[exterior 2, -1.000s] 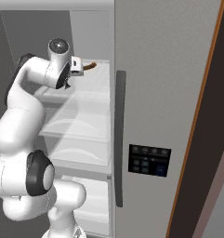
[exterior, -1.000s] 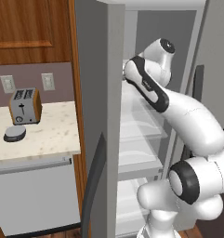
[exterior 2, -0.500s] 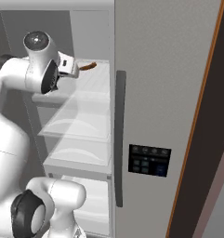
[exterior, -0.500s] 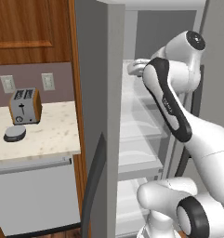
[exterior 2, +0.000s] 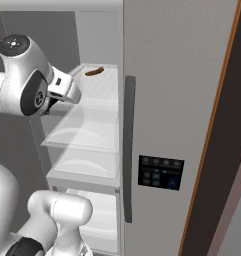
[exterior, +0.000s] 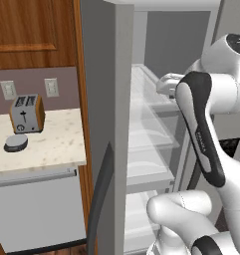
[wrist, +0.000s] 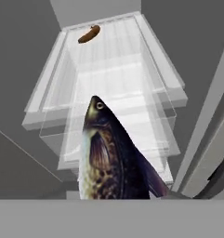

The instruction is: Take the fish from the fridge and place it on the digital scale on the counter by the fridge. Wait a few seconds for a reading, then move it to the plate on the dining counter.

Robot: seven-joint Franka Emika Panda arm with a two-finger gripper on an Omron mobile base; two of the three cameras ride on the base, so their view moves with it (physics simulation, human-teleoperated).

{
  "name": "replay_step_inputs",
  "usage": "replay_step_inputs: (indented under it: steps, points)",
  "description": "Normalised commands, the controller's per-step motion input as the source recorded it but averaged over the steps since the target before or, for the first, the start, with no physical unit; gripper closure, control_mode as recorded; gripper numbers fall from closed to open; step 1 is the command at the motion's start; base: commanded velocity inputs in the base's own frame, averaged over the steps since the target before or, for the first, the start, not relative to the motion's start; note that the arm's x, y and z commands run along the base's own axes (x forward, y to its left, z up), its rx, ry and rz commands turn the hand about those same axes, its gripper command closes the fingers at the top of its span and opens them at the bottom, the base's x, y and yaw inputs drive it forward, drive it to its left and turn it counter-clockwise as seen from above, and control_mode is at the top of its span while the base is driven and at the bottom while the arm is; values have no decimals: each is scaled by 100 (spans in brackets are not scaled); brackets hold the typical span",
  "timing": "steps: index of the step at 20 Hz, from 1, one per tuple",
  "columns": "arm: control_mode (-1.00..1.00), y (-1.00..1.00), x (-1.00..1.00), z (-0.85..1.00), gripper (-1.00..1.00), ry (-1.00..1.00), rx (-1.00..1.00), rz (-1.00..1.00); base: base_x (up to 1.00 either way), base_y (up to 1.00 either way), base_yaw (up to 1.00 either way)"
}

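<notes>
Hand: I have it clamped on the fish (wrist: pixel 111 158), head pointing away
Next: digital scale (exterior: pixel 16 143) lies left on the worktop (exterior: pixel 52 144)

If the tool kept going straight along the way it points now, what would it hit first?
Most likely the white fridge shelves. The tool aims into the open fridge, with the fish ahead of it. The small brown item lies farther back; depth is unclear.
</notes>
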Motion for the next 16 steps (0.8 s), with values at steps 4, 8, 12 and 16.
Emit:
replay_step_inputs:
  steps: [4, 8, 12, 16]
  points:
    - [-100, -30, -81, -26, 100, 19, 0, -10, 0, 0, 0]
    - [-100, -28, -65, -37, 100, 18, 0, -6, 0, 0, 0]
    - [-100, -22, -48, -35, 100, 16, -2, -2, 0, 0, 0]
    - [-100, -3, -19, -24, 100, 12, -1, 0, 0, 0, 0]
